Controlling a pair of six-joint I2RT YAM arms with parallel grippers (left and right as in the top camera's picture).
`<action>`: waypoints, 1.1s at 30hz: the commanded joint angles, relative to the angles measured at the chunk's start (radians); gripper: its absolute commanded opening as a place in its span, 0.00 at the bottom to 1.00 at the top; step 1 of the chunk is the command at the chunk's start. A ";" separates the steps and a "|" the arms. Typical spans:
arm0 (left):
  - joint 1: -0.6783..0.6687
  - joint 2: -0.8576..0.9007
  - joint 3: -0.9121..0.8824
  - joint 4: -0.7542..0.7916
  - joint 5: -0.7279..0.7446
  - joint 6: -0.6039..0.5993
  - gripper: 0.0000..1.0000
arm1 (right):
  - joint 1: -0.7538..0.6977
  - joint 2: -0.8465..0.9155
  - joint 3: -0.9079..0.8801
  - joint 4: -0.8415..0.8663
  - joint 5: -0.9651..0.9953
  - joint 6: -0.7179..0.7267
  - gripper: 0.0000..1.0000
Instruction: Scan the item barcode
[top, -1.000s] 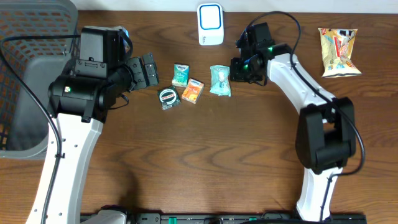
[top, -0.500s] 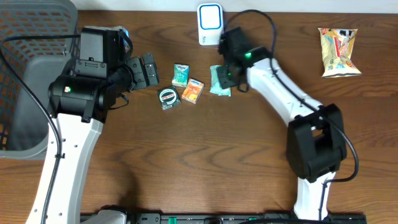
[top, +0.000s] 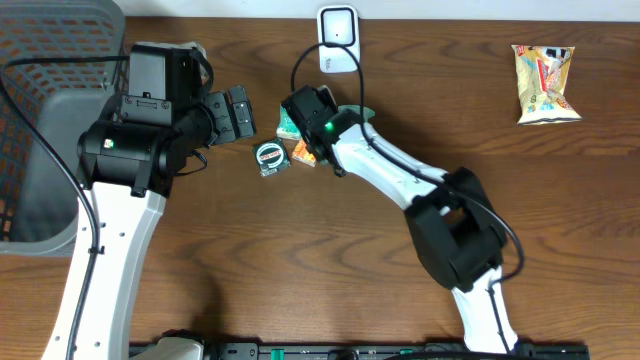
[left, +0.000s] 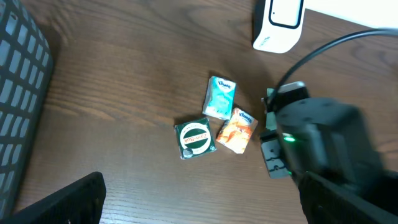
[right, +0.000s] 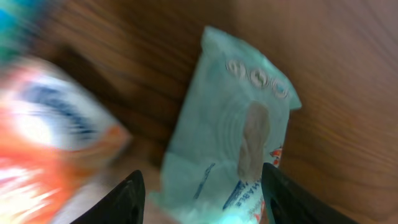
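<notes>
A white barcode scanner (top: 338, 40) stands at the table's far edge. Below it lie a small teal pack (top: 290, 121), an orange pack (top: 308, 150) and a square green-and-black item (top: 270, 157). My right gripper (top: 318, 130) hangs over this cluster. In the right wrist view it (right: 208, 199) is open, its fingers either side of the lower end of a teal wipes pack (right: 239, 134) lying on the wood, with the orange pack (right: 50, 137) blurred to the left. From overhead the arm hides most of the wipes pack. My left gripper (top: 232, 112) is open and empty, left of the items.
A dark mesh basket (top: 40, 60) fills the far left corner. A yellow snack bag (top: 545, 82) lies at the far right. The right arm's cable loops near the scanner. In the left wrist view the right arm's head (left: 317, 137) sits beside the orange pack (left: 237, 129).
My right arm has swept left from beside the wipes pack to over the cluster, and its jaws have gone from shut to open. The left arm has not moved.
</notes>
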 joint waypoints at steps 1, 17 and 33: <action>0.002 -0.002 0.008 -0.003 -0.013 0.006 0.98 | -0.006 0.052 0.010 -0.009 0.140 0.019 0.56; 0.002 -0.002 0.008 -0.003 -0.013 0.006 0.98 | -0.068 0.015 0.042 -0.044 0.021 -0.001 0.01; 0.002 -0.002 0.008 -0.003 -0.013 0.006 0.98 | -0.496 -0.065 -0.011 -0.079 -1.579 -0.030 0.01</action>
